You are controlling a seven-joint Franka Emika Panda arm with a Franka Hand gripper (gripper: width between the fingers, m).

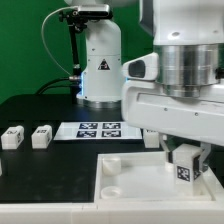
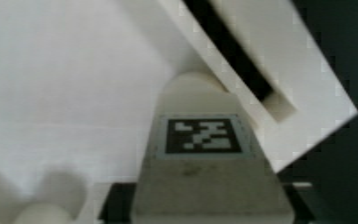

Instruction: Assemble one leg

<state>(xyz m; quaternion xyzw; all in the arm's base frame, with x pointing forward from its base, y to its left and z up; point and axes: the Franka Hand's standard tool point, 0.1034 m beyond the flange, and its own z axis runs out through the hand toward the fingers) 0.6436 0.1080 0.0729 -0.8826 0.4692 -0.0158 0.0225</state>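
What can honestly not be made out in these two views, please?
- Exterior view: the arm is cut off by the frame's edge; its grip on the leg is unclear.
- Wrist view: the leg hides the socket below; the picture is blurred.
- Exterior view: the two spare legs' tags are too small.

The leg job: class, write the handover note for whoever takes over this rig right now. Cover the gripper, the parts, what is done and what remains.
Gripper: shut on a leg, tag facing out, held low over the large flat white piece near the exterior view's right edge.
Two spare legs lie on the black table at the exterior view's left; the marker board lies beside them.
Done: leg picked up and brought to the flat piece.
Left: whether it is seated cannot be told; if not, seat it, then release.
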